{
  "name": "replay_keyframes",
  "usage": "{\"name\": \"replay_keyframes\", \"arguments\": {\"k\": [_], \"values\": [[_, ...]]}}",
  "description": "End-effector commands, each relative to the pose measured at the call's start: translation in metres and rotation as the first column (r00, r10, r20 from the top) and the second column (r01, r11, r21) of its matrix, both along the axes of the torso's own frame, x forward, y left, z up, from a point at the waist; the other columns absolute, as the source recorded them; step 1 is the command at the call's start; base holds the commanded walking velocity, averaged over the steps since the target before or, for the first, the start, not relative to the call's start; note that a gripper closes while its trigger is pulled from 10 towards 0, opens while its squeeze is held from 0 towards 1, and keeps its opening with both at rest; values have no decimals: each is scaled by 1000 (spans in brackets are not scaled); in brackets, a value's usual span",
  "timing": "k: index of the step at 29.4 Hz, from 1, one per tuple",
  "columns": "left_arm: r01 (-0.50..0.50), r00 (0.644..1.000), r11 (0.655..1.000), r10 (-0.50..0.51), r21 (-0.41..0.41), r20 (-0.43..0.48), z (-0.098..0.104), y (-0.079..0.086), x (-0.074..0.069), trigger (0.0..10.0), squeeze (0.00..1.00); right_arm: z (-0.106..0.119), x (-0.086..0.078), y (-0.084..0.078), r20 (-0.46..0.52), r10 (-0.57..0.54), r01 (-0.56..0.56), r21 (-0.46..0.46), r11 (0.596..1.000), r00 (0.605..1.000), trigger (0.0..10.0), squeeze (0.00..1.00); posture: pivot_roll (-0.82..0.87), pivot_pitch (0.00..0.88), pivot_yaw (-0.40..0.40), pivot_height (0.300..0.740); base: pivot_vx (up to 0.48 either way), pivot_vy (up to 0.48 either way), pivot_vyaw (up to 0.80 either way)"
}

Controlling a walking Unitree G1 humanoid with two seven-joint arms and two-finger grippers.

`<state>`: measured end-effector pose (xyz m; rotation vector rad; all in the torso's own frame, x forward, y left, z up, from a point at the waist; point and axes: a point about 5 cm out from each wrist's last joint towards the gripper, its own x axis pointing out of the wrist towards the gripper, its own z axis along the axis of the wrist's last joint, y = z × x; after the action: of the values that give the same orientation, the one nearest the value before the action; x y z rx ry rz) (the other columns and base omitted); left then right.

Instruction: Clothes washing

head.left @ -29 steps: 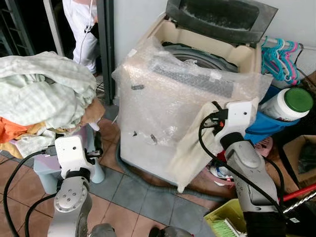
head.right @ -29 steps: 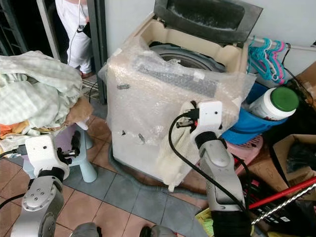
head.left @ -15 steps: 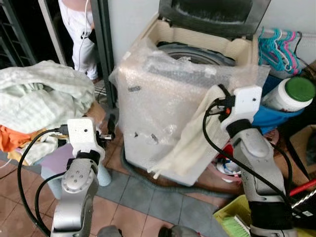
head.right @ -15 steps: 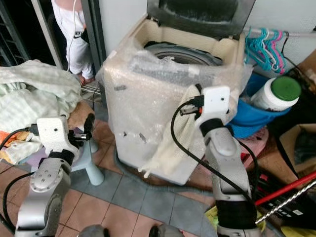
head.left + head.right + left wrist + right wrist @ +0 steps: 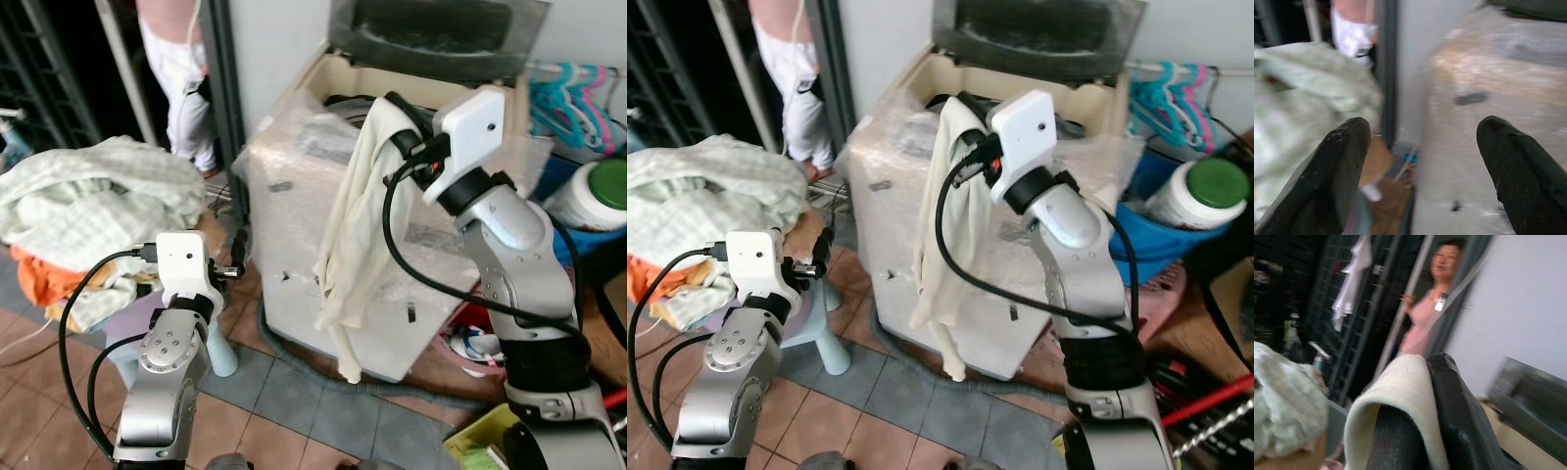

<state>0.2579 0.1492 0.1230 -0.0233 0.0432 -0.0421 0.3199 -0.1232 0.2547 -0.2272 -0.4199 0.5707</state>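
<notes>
Your one cream garment (image 5: 355,215) hangs from the right claw (image 5: 397,117), raised at the washing machine's (image 5: 323,284) front rim and draped down its wrapped front. In the right wrist view the cloth folds over one black finger (image 5: 1454,421) and is pinched between the two, so that claw is closed on the garment; one fingertip is buried in the fabric and you cannot see it, but the other is in view.

The machine is one top-loader with its dark lid (image 5: 436,34) up, the lid's top cut off by the frame. Bubble wrap (image 5: 892,186) covers the body, and the drum opening is mostly hidden behind the garment and arm.

Your left claw (image 5: 238,257) hangs just left of the machine, low, with its two fingers (image 5: 1342,161) spread wide and holding nothing; that wrist view is blurred.

Further left of the machine, one heap of pale green clothes (image 5: 93,201) sits on a stool (image 5: 823,338), mostly covering it.

Right of the machine are one white jar with a green lid (image 5: 1195,191), partly cut off, and a bunch of teal hangers (image 5: 573,98).

One person (image 5: 181,78) stands behind the machine's left side, cropped at the top.
</notes>
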Motion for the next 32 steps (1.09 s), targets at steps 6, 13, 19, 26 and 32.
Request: {"name": "replay_keyframes", "arguments": {"k": [6,13,19,26,32], "values": [[13,1000,1000,-13,-11,-11,-5,-5,0,10000,0,25,15,-4,51,5,-5,-4,1000,999,10000,0,-37,0,-14,740,450,0,68],[32,999,999,-32,-27,-18,-7,-12,0,10000,0,56,51,-31,-11,-133,134,52,990,991,10000,0,-44,0,-16,740,395,0,0],[28,999,999,-29,-20,-24,-8,-11,2,10000,0,83,73,-54,-51,-226,230,85,970,973,10000,0,-47,0,-18,740,254,0,0],[11,1000,1000,-12,-25,-26,-10,-13,1,10000,0,121,76,-110,37,-611,590,217,777,791,10000,0,-43,0,-37,740,0,0,0],[5,999,1000,-6,-26,-34,-11,-15,-1,10000,0,11,91,-85,-278,-520,519,-84,851,808,10000,0,-37,0,-35,740,0,0,0]]}}
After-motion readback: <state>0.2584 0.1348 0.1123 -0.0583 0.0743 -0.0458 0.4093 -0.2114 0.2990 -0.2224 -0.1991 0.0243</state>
